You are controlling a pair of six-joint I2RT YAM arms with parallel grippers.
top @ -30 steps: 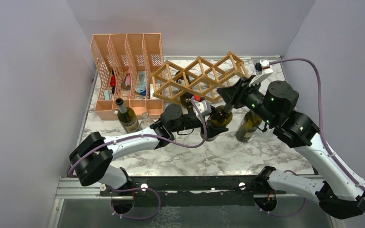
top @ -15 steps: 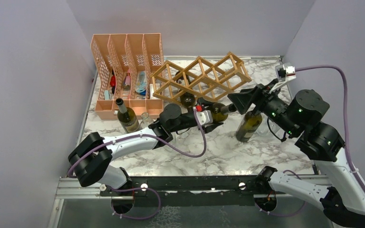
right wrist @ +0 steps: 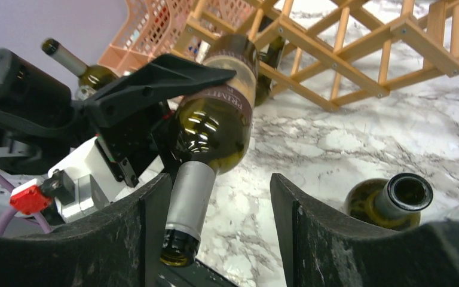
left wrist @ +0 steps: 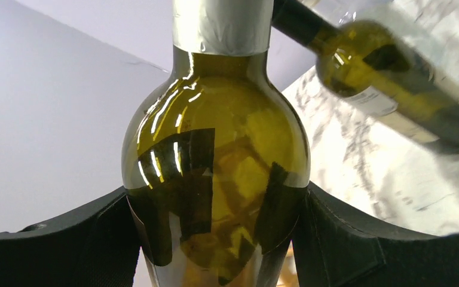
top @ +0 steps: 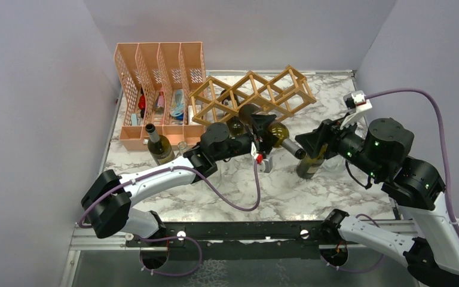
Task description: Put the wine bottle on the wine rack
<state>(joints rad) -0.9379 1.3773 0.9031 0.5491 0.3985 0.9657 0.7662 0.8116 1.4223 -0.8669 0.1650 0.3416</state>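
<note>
The left gripper [top: 262, 128] is clenched across the body of the wine bottle [top: 278, 135], one finger on each side of the green glass; the bottle lies tilted off the marble table [top: 287, 191]; behind those jaws its base reaches the front edge of the wine rack [top: 248, 95]; ahead of them its foil-wrapped neck points into the gap of the right gripper [top: 306, 143]; the right jaws stand spread, their fingers [right wrist: 149, 233] flanking the neck without pinching it; just beside the right jaws an uncorked bottle [right wrist: 394, 200] stands upright.
</note>
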